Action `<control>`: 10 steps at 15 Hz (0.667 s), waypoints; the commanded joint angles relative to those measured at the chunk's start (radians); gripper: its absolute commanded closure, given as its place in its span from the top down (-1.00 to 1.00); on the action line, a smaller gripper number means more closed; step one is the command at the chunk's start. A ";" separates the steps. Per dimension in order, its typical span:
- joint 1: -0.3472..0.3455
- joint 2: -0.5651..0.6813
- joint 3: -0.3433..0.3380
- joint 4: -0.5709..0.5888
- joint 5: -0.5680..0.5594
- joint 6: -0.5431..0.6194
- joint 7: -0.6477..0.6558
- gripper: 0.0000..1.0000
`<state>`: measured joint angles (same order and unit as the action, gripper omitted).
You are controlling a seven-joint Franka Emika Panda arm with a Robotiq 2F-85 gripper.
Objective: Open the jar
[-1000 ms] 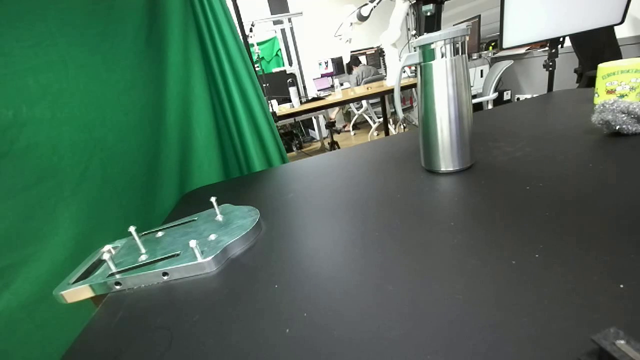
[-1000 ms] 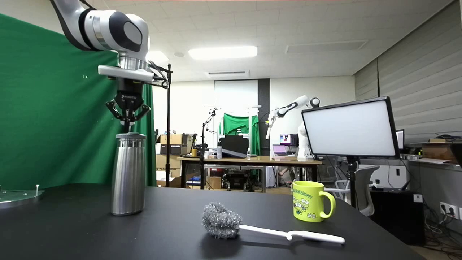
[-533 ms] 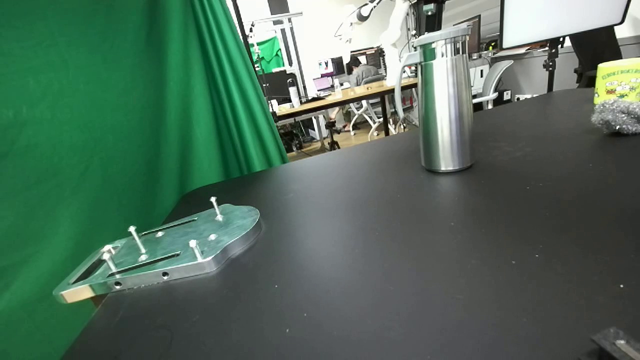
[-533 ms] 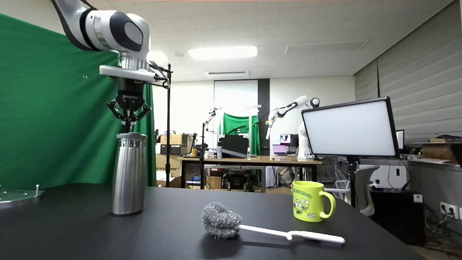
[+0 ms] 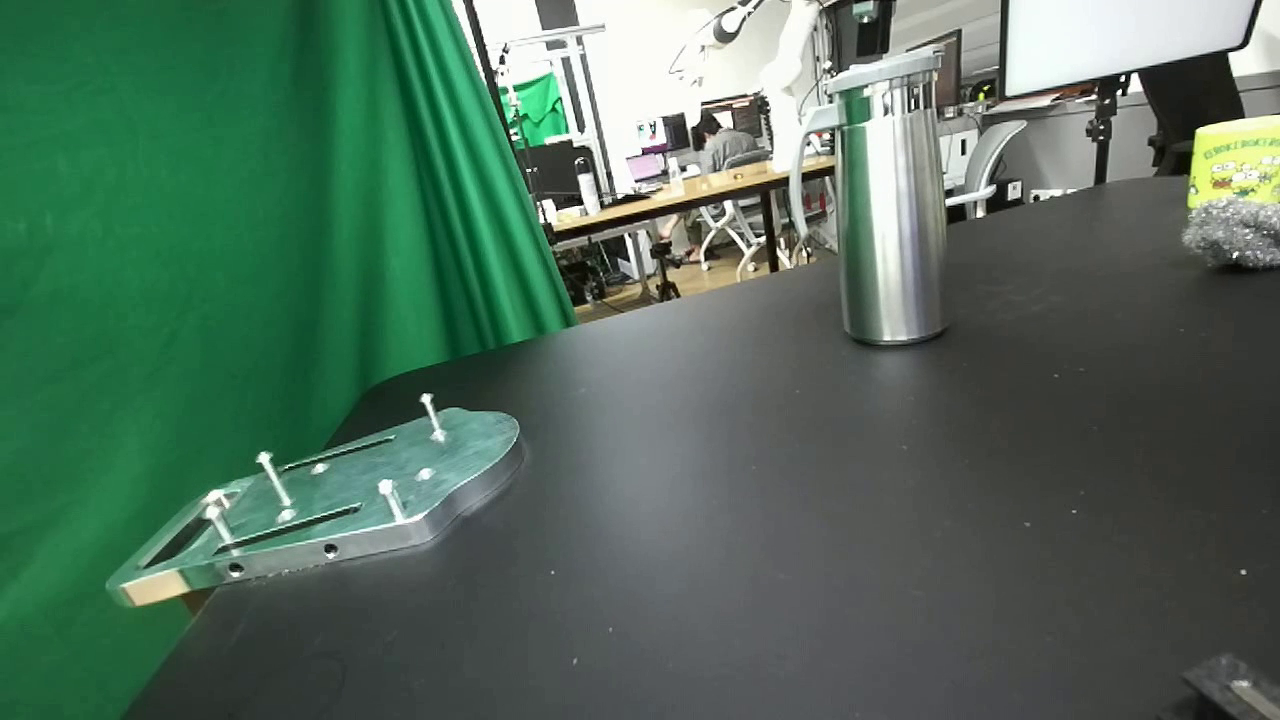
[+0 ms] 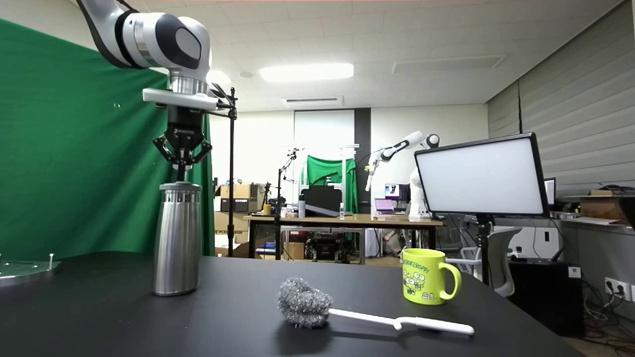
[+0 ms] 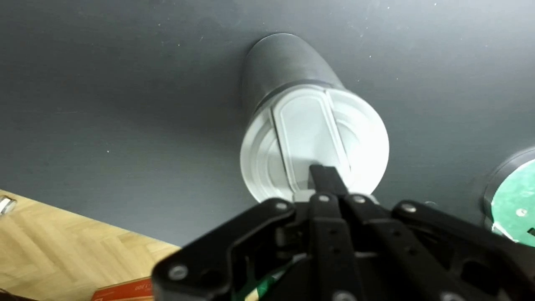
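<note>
Black two-finger gripper (image 6: 181,176), fully closed, empty, over cylindrical silver metal jar (image 6: 177,243), upright, toward far edge of flat black table (image 6: 238,297).

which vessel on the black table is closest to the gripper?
The tall silver jar: the gripper is just above its gray lid, while the lime-green mug stands clearly farther off.
</note>
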<state>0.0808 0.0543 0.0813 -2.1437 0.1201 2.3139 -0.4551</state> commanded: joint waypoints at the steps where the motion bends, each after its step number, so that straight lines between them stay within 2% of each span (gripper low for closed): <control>1: -0.009 0.018 0.003 0.033 0.012 -0.006 -0.009 -1.00; 10: -0.007 0.049 0.011 0.058 0.009 -0.002 -0.005 -1.00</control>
<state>0.0797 0.0814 0.0834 -2.1227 0.1202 2.3218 -0.4552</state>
